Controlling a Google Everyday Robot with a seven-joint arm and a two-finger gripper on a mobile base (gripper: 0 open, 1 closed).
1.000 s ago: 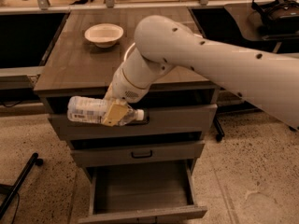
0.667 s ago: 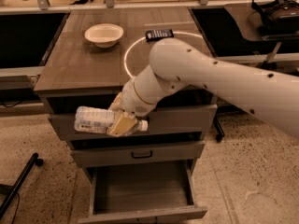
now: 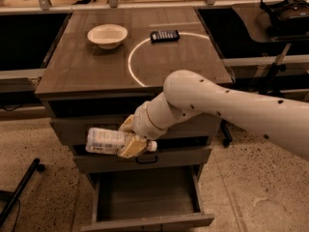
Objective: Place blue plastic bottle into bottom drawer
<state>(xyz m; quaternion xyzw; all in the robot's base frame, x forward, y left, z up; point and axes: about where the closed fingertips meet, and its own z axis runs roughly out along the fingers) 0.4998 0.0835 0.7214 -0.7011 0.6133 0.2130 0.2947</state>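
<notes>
The blue plastic bottle [image 3: 107, 141] looks clear with a pale label and a white cap. It lies sideways in my gripper [image 3: 130, 140], in front of the middle drawer's front. The gripper's tan fingers [image 3: 131, 149] are shut on the bottle near its neck. The white arm reaches in from the right. The bottom drawer [image 3: 145, 197] is pulled open below, its bare floor showing. The bottle hangs above the drawer's left half.
On the cabinet top [image 3: 87, 71] stand a white bowl [image 3: 107, 35] and a dark phone-like device [image 3: 164, 35]. A dark-handled drawer [image 3: 178, 157] sits above the open one. A black desk with a headset [image 3: 287, 11] stands at the right. A black bar [image 3: 19, 190] lies on the floor at left.
The arm has moved down and towards the camera with the bottle, from the top drawer's front to the middle drawer's front. The phone-like device is now uncovered.
</notes>
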